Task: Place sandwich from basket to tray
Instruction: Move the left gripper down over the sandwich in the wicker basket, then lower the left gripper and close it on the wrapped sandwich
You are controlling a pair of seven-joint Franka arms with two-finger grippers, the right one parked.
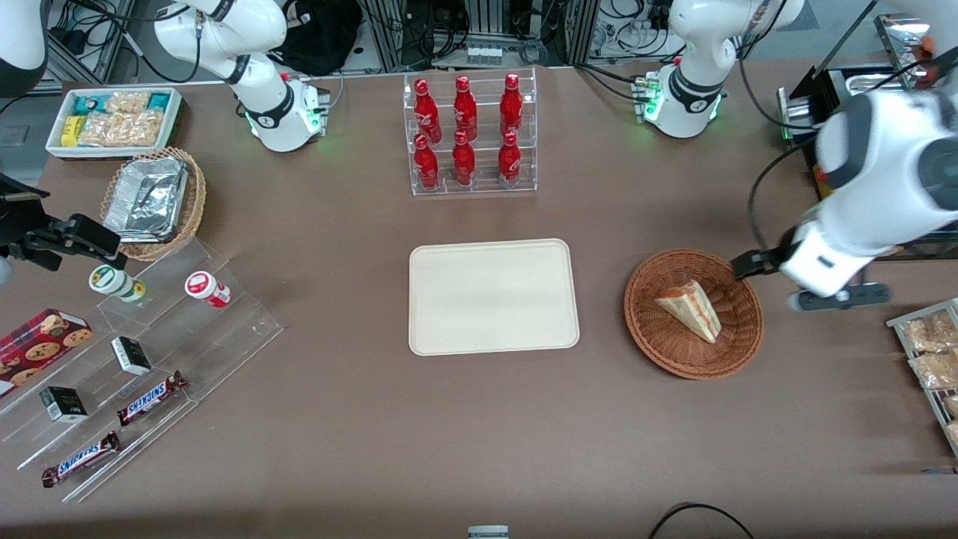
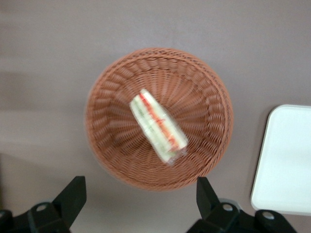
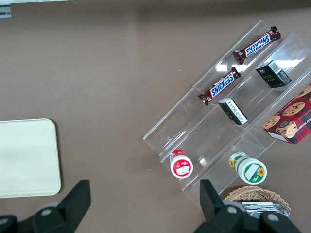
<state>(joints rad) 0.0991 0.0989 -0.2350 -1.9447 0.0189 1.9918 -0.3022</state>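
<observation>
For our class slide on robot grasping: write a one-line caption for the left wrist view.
Open gripper poised above the sandwich lying in the wicker basket, tray beside it.

We see even, bright overhead light and soft shadows. Left arm point(image 1: 876, 187) is motion-blurred in the front view. From the wrist, basket point(image 2: 158, 73) and sandwich point(image 2: 158, 126) below the gripper point(image 2: 141, 204) look smeared. Glare sits on the foil trays point(image 1: 146, 198) and acrylic steps point(image 3: 228, 121).

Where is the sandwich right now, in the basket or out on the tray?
In the basket. The sandwich lies on its woven bottom, untouched; the tray is bare. The gripper hovers above the basket, jaws open.
</observation>
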